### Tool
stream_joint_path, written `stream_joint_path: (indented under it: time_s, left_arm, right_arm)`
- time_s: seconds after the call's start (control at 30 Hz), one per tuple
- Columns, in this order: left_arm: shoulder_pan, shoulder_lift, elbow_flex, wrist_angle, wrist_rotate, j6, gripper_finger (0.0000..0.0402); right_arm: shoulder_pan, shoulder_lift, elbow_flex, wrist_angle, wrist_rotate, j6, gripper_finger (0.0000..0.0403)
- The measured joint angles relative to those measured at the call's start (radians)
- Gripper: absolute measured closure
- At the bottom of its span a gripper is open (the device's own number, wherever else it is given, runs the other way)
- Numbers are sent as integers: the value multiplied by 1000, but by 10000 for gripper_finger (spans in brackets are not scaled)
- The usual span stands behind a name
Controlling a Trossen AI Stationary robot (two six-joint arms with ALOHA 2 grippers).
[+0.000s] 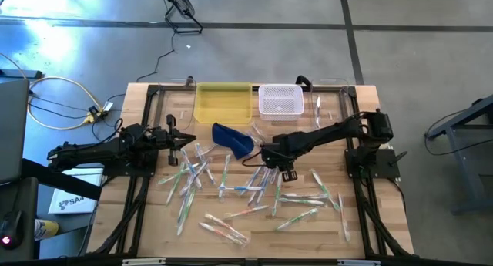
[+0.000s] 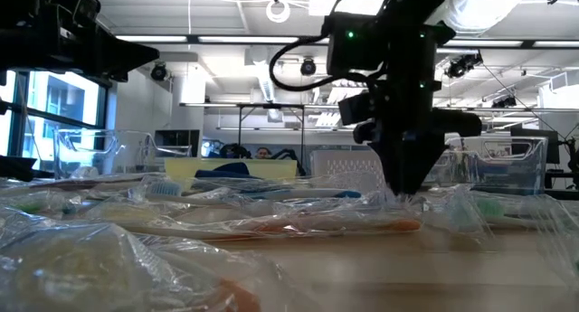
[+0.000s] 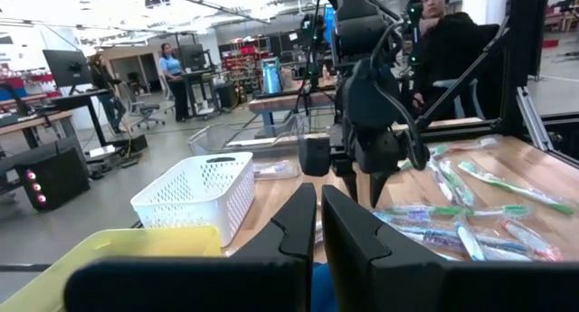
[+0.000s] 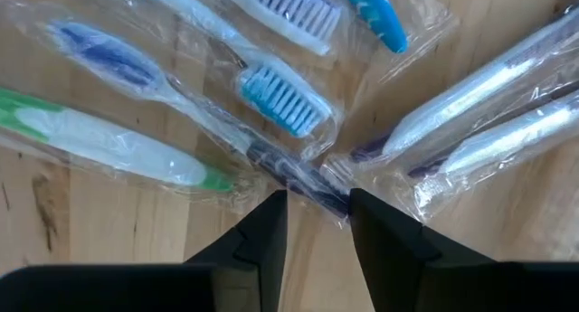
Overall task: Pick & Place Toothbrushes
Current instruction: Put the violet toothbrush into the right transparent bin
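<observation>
Several toothbrushes (image 1: 231, 190) in clear wrappers lie scattered flat on the wooden table. My right gripper (image 4: 318, 199) points straight down over the middle of the pile (image 1: 286, 173), close to the tabletop (image 2: 407, 196). It is open, and its fingers stand on either side of the dark handle end (image 4: 312, 187) of a blue-and-white toothbrush (image 4: 136, 63). My left gripper (image 3: 318, 217) waits shut and holding nothing above the table's left side (image 1: 179, 139). My right gripper comes from above, pointing down, with its fingers across the handle end (image 4: 312, 187) of the wrapped blue toothbrush. That toothbrush lies flat on the table. Whether the fingertips (image 4: 362, 203) touch the wrapper, I cannot tell.
A yellow bin (image 1: 223, 102) and a white perforated basket (image 1: 280, 100) stand at the far edge. A dark blue pouch (image 1: 233, 139) lies just in front of them. Bare wood shows along the near edge (image 1: 254, 247). A person (image 3: 443, 32) is beyond the table.
</observation>
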Motion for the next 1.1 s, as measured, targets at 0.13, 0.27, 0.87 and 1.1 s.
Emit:
stream_joint_path:
  time_s: [0.13,0.27,0.87,1.1]
  left_arm:
    - [0,0,0,0,0,0,385]
    - [0,0,0,-1,0,0,385]
    - [0,0,0,-3,0,0,385]
    - [0,0,0,-3,0,0,385]
  right_arm:
    - [-1,0,0,2,-1,0,288]
    - [-1,-1,-8,5,-29,-9,288]
    - [1,-3,-25,-20,-21,25,395]
    - [1,-13,-27,-62,-21,75,400]
